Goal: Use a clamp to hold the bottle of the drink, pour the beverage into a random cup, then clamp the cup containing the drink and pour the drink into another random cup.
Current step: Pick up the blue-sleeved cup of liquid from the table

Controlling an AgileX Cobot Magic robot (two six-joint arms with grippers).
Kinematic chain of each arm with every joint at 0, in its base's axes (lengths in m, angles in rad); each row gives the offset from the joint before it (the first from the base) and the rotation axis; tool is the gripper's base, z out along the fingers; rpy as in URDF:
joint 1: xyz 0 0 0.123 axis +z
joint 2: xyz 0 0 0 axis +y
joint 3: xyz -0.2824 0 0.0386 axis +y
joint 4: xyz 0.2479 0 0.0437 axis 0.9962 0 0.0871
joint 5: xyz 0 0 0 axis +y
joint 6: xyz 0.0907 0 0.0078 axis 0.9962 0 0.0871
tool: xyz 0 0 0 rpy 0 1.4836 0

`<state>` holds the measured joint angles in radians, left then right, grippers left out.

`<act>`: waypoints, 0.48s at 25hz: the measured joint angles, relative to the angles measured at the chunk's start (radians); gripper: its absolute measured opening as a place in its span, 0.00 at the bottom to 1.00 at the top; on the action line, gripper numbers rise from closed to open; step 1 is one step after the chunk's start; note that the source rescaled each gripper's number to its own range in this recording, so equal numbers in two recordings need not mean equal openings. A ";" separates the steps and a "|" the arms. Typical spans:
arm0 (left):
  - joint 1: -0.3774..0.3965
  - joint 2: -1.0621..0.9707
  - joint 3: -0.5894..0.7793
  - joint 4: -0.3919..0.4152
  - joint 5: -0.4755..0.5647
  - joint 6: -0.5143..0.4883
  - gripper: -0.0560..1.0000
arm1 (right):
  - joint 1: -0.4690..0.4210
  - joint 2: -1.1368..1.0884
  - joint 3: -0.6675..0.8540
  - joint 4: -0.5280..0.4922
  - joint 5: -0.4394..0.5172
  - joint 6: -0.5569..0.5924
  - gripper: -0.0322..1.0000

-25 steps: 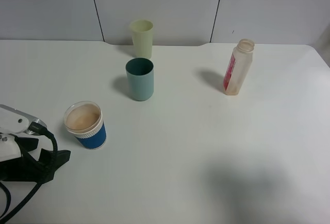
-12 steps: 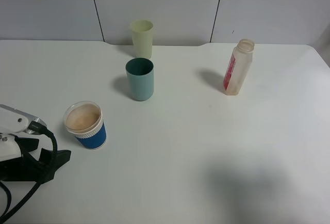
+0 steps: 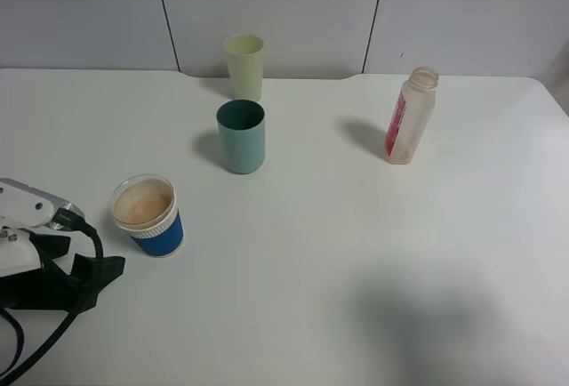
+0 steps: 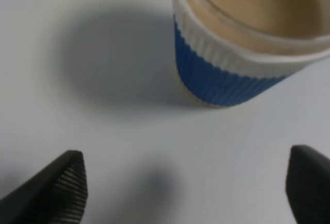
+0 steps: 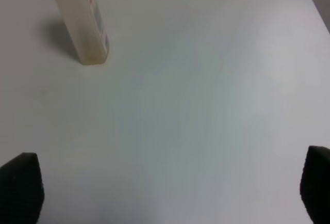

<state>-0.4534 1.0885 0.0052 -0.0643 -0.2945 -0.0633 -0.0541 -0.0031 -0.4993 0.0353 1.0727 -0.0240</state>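
At the near left corner of the white table (image 3: 356, 253), the left gripper (image 4: 183, 193) hangs low with its jaws spread wide and nothing between them, aimed at the blue-sleeved paper cup (image 3: 148, 217) just ahead of it but not touching. That cup holds a tan drink, while the uncapped plastic bottle (image 3: 410, 116) stands upright well apart on the far right and looks all but empty. So the first pour seems done, and the step in hand is probably the approach to clamp the filled cup. The right gripper (image 5: 167, 190) is also wide open and empty, facing the bottle from a distance. Next, the left jaws would need to slide forward around the ribbed sleeve and close gently, since paper walls give. The arm would then lift level and carry the cup towards the teal cup (image 3: 241, 136) or the pale yellow cup (image 3: 244, 66) behind it.
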 joint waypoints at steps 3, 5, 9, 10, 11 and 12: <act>0.000 0.005 0.000 0.002 0.000 0.000 0.42 | 0.000 0.000 0.000 0.000 0.000 0.000 1.00; 0.000 0.008 0.000 0.002 0.000 -0.001 0.42 | 0.000 0.000 0.000 0.000 0.000 0.000 1.00; 0.000 0.008 0.000 0.002 -0.020 -0.005 0.42 | 0.000 0.000 0.000 0.000 0.000 0.000 1.00; 0.000 0.008 0.000 0.002 -0.028 -0.007 0.42 | 0.000 0.000 0.000 0.000 0.000 0.000 1.00; 0.000 0.008 0.000 0.002 -0.038 -0.010 0.42 | 0.000 0.000 0.000 0.000 0.000 0.000 1.00; 0.000 0.008 0.000 0.002 -0.060 -0.017 0.42 | 0.000 0.000 0.000 0.000 0.000 0.000 1.00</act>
<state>-0.4534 1.0962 0.0052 -0.0623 -0.3542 -0.0808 -0.0541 -0.0031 -0.4993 0.0353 1.0727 -0.0240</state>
